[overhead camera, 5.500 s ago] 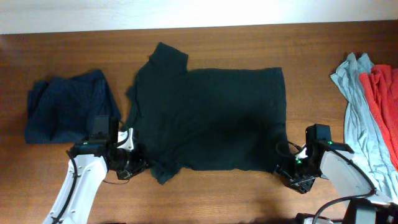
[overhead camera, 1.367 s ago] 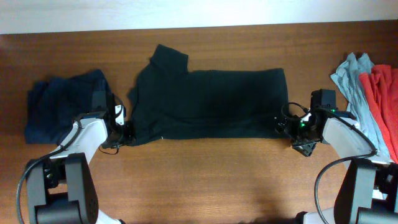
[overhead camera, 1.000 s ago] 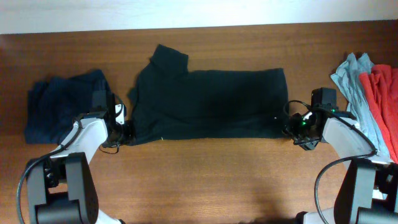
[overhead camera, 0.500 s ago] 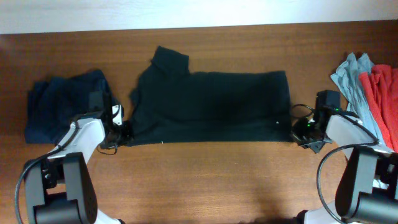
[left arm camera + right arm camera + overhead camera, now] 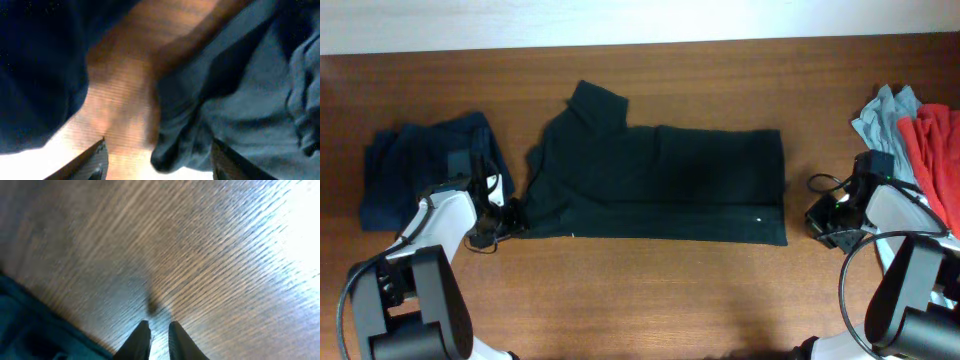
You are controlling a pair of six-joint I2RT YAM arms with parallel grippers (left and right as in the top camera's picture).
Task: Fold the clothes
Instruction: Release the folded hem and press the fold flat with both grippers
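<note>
1. the black t-shirt [image 5: 655,185] lies folded at the middle of the table [image 5: 650,300], long axis left-right, sleeve pointing to the far edge.
2. four garments: it, one navy garment [image 5: 420,165], one grey-blue garment [image 5: 885,140], one red garment [image 5: 932,140].
3. left gripper [image 5: 508,213] jaws spread wide; right gripper [image 5: 825,215] slightly open, empty.

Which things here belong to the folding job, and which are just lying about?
Job: black T-shirt; navy garment; grey-blue garment; red garment.
Lying about: nothing else; only the wooden table beneath.
</note>
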